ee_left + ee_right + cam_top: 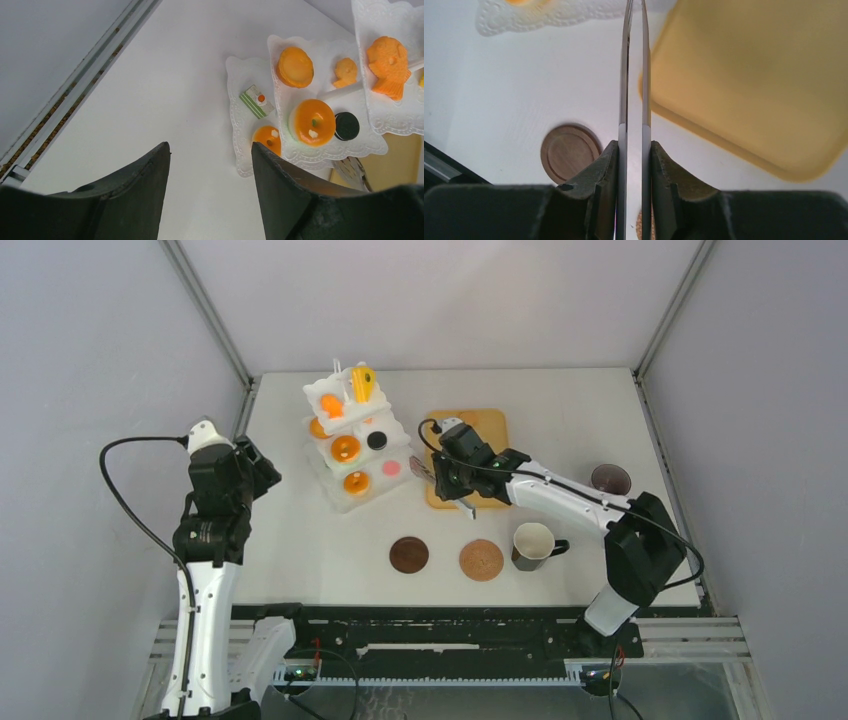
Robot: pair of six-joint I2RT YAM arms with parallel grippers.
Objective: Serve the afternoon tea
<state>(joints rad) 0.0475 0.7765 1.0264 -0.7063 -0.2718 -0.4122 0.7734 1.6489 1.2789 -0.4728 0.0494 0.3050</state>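
Pastries (312, 121) fill the tiered stand (240, 145); right end effector (634, 147) clamps tongs (634, 75), left end effector (210, 150) gapes empty.

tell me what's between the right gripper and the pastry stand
Only the metal tongs the right gripper clamps, tips pointing toward the pastry stand; top view shows it.

White arms (205, 605) with black joints (640, 550)

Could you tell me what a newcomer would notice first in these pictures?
Most striking is the white tiered stand at the table's far left-centre, loaded with toy pastries, many of them orange. Next, the right gripper is shut on thin metal tongs along the tan tray's left edge. Near the front sit two round coasters and a dark mug.
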